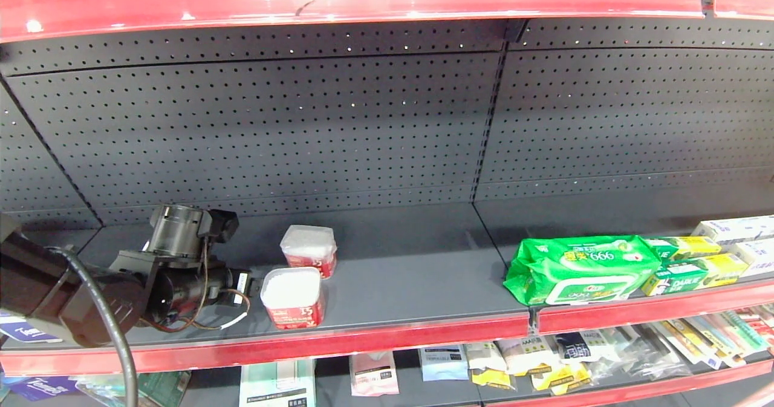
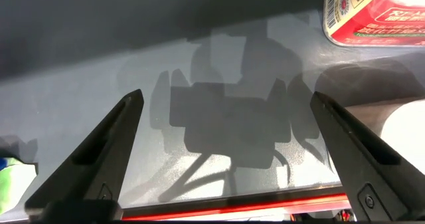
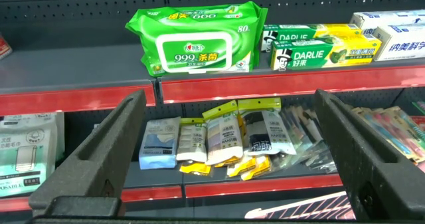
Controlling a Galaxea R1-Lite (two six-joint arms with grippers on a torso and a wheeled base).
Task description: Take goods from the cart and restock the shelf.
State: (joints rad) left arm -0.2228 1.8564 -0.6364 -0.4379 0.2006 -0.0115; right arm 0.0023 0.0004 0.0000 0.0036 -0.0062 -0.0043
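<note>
Two red-and-white tubs stand on the dark shelf board: one near the red front edge, one behind it. My left arm's wrist lies over the shelf just left of the tubs. In the left wrist view my left gripper is open over bare shelf, nothing between its fingers, with the back tub and the front tub's white lid off to one side. My right gripper is open and holds nothing, facing the shelf front from farther back.
A green wipes pack, green-yellow toothpaste boxes and white boxes fill the shelf's right part. Sachets and packets lie on the shelf below. Bare board runs between the tubs and the wipes.
</note>
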